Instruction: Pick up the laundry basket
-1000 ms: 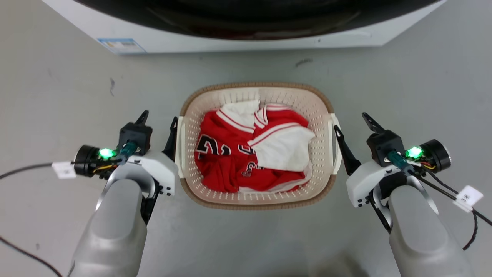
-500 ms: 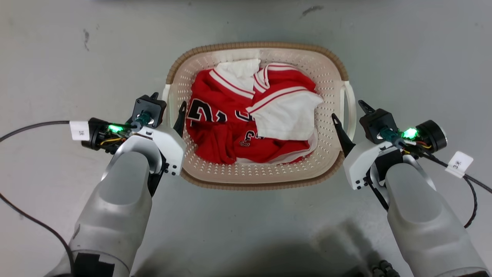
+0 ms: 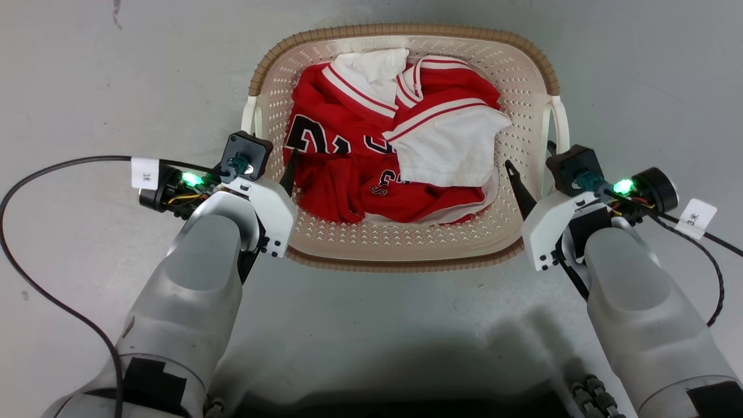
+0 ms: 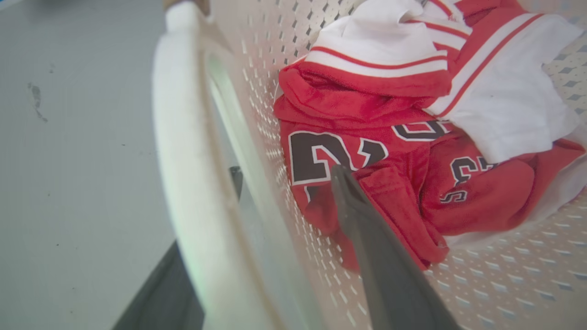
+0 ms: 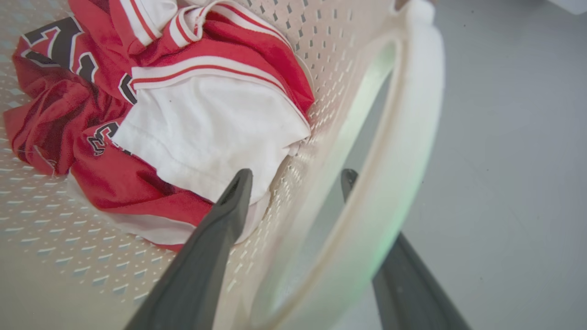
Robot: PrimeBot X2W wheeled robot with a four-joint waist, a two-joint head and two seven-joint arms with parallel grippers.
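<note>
Laundry basket (image 3: 406, 262) sits on the grey floor (image 3: 87, 69), long axis running left to right, jerseys (image 3: 348, 174) heaped inside. Left tool (image 4: 285, 172) and right tool (image 5: 297, 173) flank its short ends, equally near, each with jaws apart astride a white handle (image 3: 562, 122), one inside the wall, one outside, nothing clamped yet.

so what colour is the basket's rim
Brown, woven-look; the rim shows best in the head view.

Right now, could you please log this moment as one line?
step: pre-grasp | left gripper: open, straddling left handle | right gripper: open, straddling right handle | basket: on floor, clothes inside
</note>
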